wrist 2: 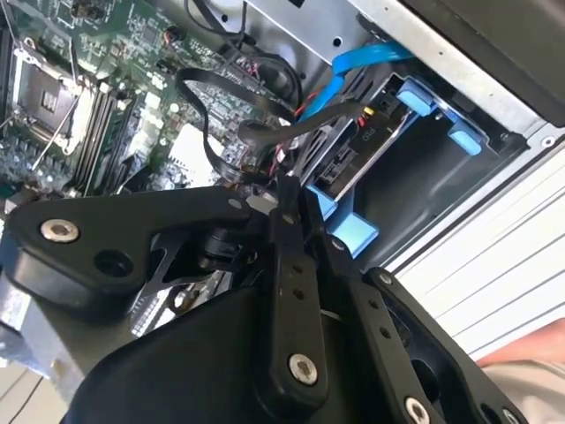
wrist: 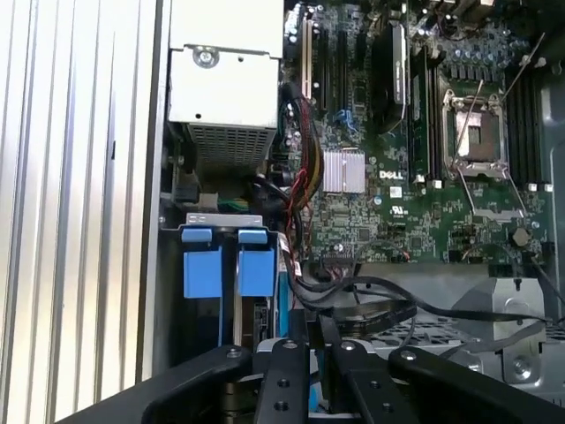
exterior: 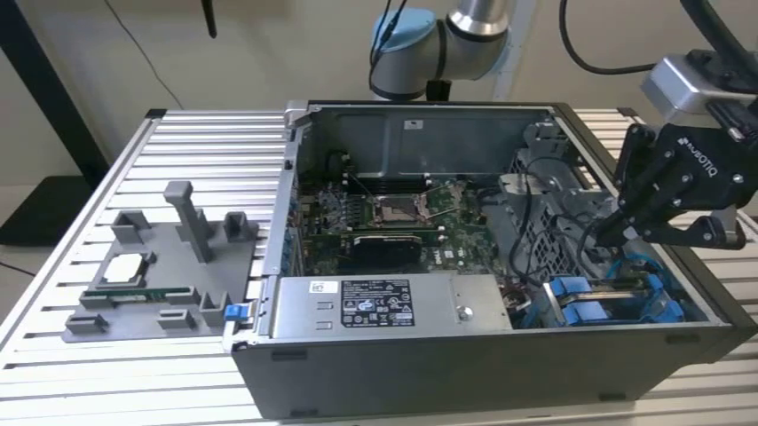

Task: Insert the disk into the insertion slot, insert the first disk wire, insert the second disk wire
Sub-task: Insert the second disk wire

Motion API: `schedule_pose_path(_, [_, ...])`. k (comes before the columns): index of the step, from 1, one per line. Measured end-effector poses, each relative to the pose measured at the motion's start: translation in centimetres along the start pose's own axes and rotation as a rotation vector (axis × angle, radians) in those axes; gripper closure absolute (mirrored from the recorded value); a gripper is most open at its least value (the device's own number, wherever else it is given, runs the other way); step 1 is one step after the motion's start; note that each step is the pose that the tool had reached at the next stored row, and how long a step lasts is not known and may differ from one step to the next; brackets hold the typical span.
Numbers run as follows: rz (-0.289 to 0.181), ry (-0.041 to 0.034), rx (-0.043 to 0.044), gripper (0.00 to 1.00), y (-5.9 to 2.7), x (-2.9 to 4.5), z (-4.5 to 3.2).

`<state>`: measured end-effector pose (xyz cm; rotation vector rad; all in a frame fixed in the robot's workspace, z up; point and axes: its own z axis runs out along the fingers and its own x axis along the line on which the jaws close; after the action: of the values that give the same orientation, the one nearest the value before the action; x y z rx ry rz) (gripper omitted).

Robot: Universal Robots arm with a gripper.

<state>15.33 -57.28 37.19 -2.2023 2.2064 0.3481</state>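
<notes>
The black two-fingered gripper (exterior: 616, 232) hangs inside the open grey metal computer case (exterior: 474, 373), just above the grey metal insertion slot with bright blue plastic rails (exterior: 616, 302) at the case's front corner, beside the grey label-covered power supply box (exterior: 391, 306). In both wrist views the jaws stand pressed close together, and they appear clenched on the end of a thin black disk wire (wrist 2: 300, 128) that loops from the green motherboard (wrist: 424, 203) toward the slot.

The flat silver-grey disk in its blue carrier frame (wrist 2: 357, 155) already sits in the slot, its edge showing between the blue tabs (wrist: 221, 261), so the first step looks finished and the work in hand is seating a wire at the disk's end. A light blue flat cable (wrist 2: 353, 71) runs alongside toward the same spot; whether it is plugged in I cannot tell.

To do this well, the connector should meet the disk's socket squarely, keyed the right way round, and be pushed straight along the disk's length. Tilting would likely jam it. The loose black loops near the slot could snag the fingers, so the path should stay clear of them. The ribbed metal bench (exterior: 142, 373) carries the case.
</notes>
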Motion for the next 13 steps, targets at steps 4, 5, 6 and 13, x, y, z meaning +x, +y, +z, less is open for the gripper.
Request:
schedule_pose_path(4, [-0.005, 0.0085, 0.0427, 1.00, 0.59, 0.05, 0.16])
schedule_pose_path(5, [-0.007, 0.0110, 0.0529, 1.00, 0.75, 0.07, 0.20])
schedule_pose_path(6, [-0.008, 0.0138, 0.0617, 1.00, 0.90, 0.11, 0.23])
schedule_pose_path(13, [0.006, 0.0523, 0.0879, 1.00, 1.26, 0.37, 0.57])
